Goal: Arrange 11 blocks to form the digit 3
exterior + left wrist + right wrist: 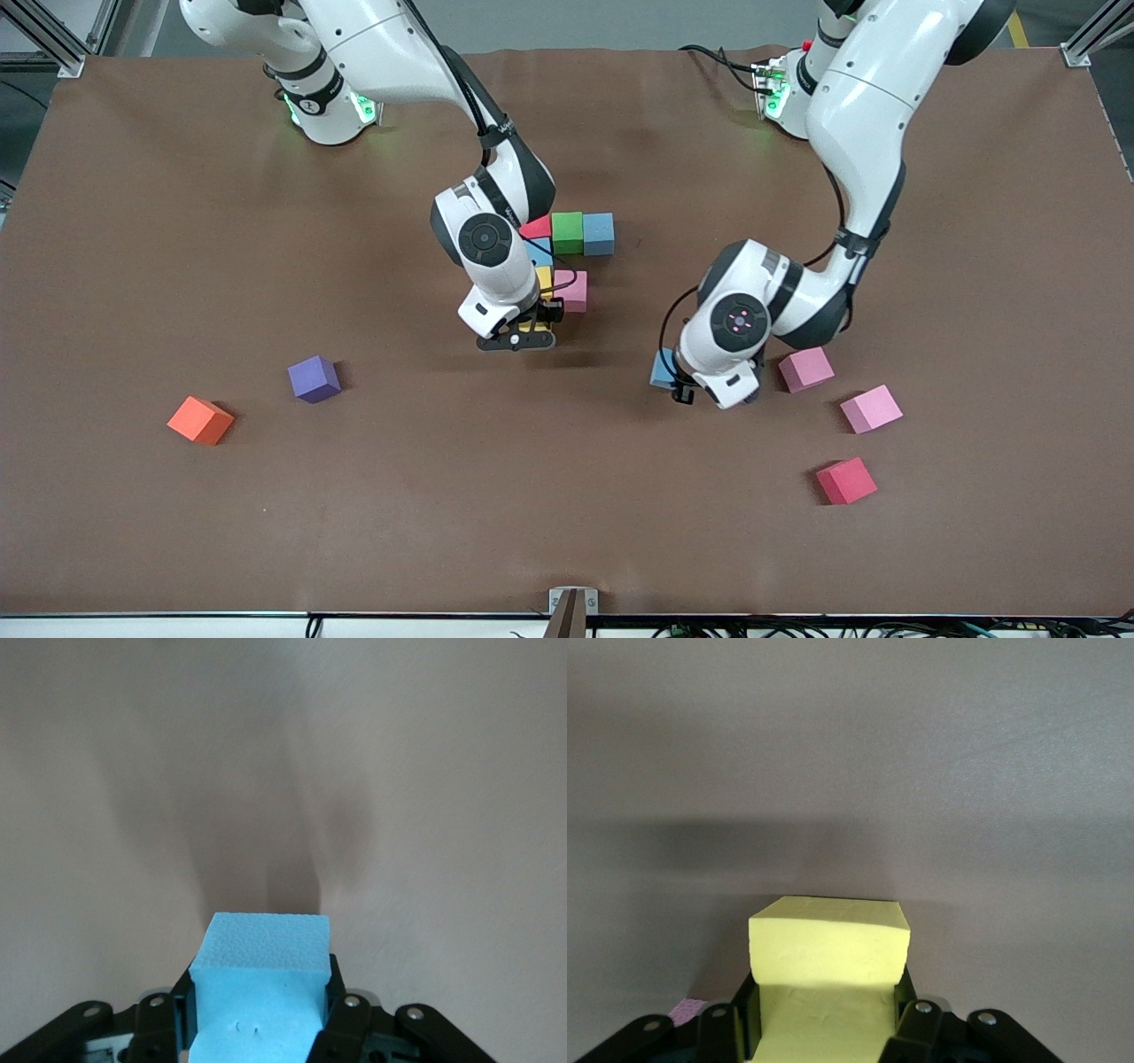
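Reaching down from its base, the right arm bends at the elbow and points its wrist at the table, and the right gripper [828, 1028] is clamped on a yellow block [830, 952] just at the near end of the cluster of blocks in the middle of the table. The left arm folds in a similar way, its left gripper [259, 1010] closed around a blue block [261, 979] low over bare table, toward the left arm's end from the cluster. In the cluster a green block [567, 232] sits beside another blue block [599, 234], with a red block [536, 228] touching the green one; a third blue block [539, 252], a second yellow block [544, 280] and a pink block [571, 290] lie nearer the front camera, half hidden by the right arm's wrist. Near the left gripper lie two loose pink blocks [805, 369] [871, 408] and a loose red block [846, 480] (the red one nearest the front camera). Toward the right arm's end, well apart from the rest, sit a purple block [314, 379] and an orange cube [201, 420]. All are small matte foam cubes with a fine grainy surface, on a brown table cover [443, 496].
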